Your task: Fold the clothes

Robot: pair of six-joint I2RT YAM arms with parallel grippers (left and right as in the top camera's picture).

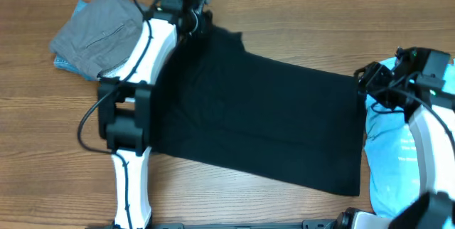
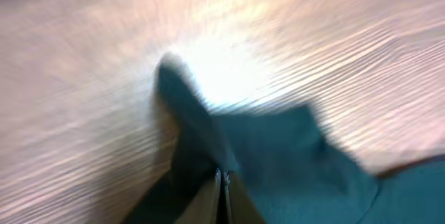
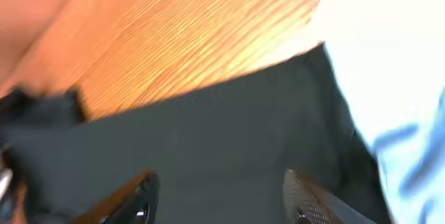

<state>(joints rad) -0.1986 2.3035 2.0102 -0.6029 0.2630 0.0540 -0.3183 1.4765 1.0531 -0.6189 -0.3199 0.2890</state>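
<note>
A large black T-shirt point(image 1: 263, 115) lies spread across the middle of the wooden table. My left gripper point(image 1: 202, 24) is at its far left corner and is shut on the black cloth point(image 2: 278, 161), which bunches up around the closed fingers point(image 2: 222, 182). My right gripper point(image 1: 364, 87) hovers over the shirt's right edge with its fingers wide apart point(image 3: 219, 196) above the black fabric point(image 3: 222, 133). A light blue printed T-shirt point(image 1: 394, 158) lies under my right arm and shows in the right wrist view point(image 3: 396, 78).
A folded grey garment point(image 1: 96, 33) lies on a blue piece point(image 1: 64, 62) at the far left corner. Bare wooden table point(image 1: 306, 23) runs along the far side.
</note>
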